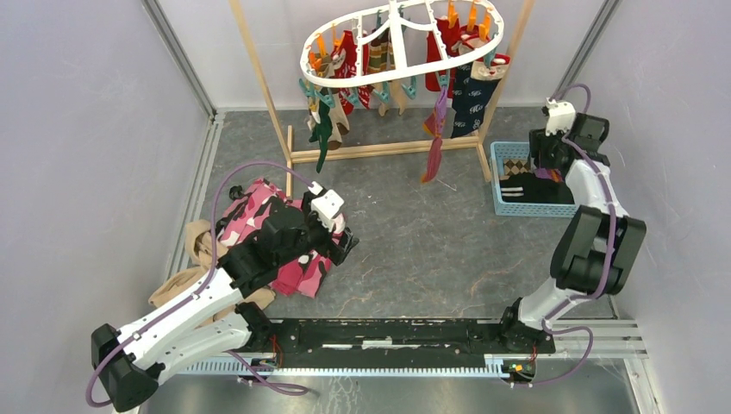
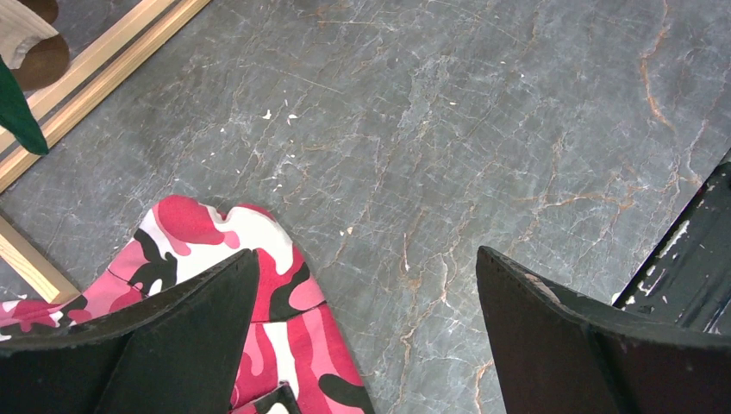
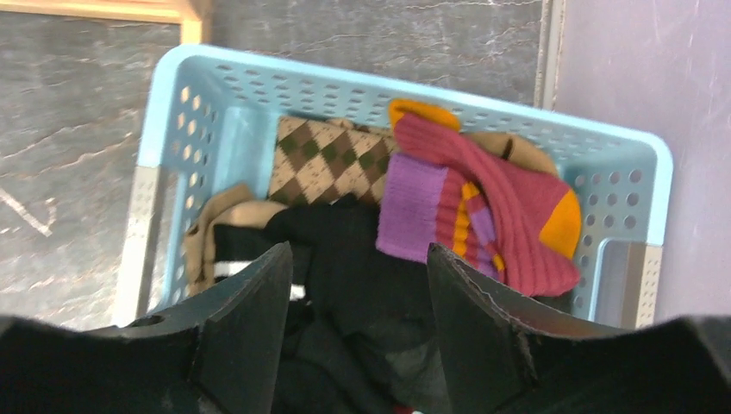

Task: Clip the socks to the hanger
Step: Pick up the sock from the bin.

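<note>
Right fingers flank a black sock in the blue basket.

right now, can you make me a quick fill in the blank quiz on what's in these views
1. The right pincer hovers over a ____ basket holding socks.
2. The open left pincer hangs over the edge of a pink ____ cloth.
3. The hanger hangs from a rack made of ____.

Missing words: blue; camouflage; wood
</note>
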